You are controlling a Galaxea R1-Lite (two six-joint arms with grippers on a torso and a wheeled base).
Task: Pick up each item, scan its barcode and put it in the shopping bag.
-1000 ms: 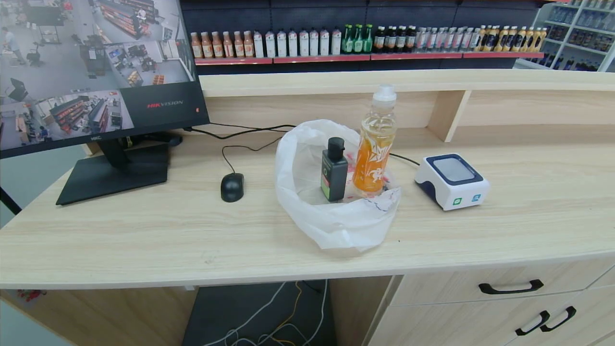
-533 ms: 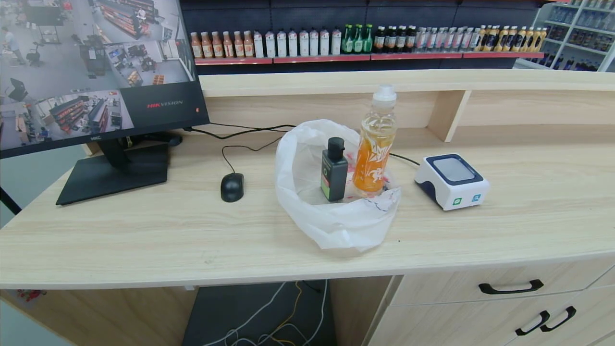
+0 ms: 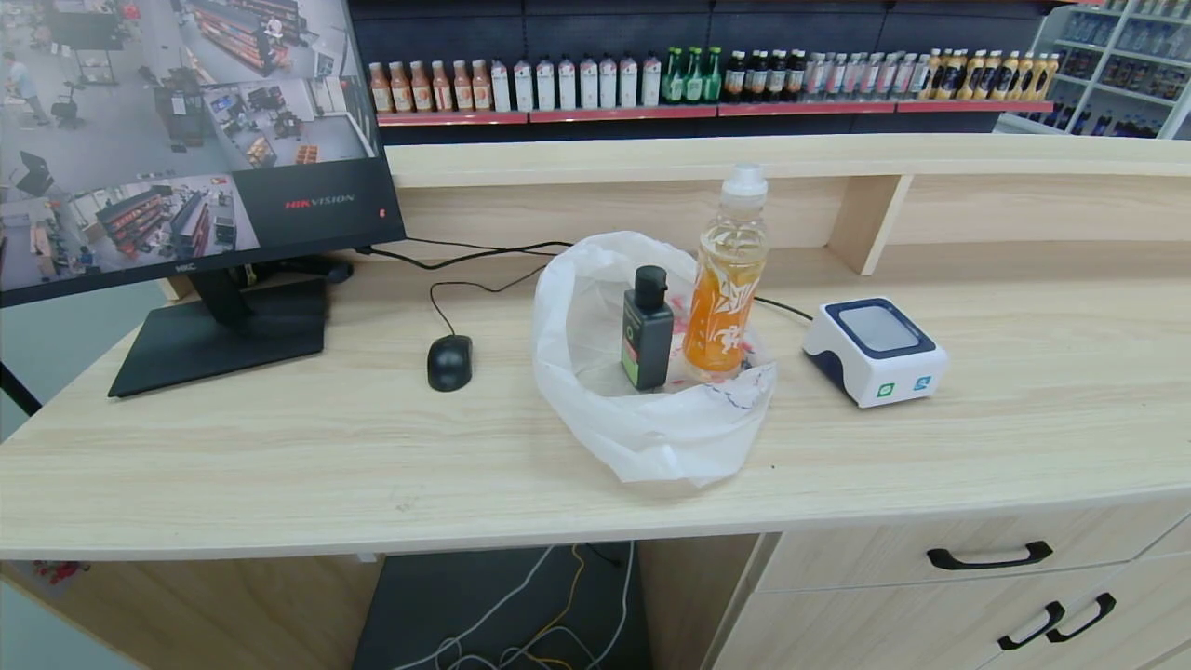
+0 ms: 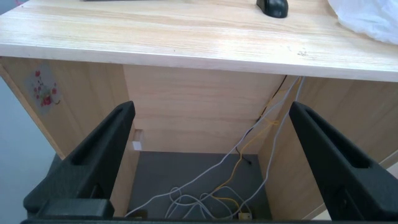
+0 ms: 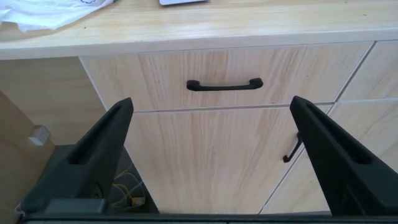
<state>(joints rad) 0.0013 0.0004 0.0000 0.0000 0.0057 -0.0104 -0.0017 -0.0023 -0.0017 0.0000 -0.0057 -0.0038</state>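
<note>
No change is seen over the last second. The orange drink bottle (image 3: pixel 726 279) and dark bottle (image 3: pixel 646 330) are stood upright inside the shopping bag (image 3: pixel 651 428) on the tabletop (image 3: pixel 279 465). The left claw (image 4: pixel 211 107) and right claw (image 5: pixel 211 102) are held apart and empty, lower than the bag. Bagging is judged complete.

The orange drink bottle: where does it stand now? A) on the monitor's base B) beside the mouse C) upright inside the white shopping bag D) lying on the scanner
C: the orange drink bottle stands upright inside the white shopping bag, beside the dark bottle.
</note>
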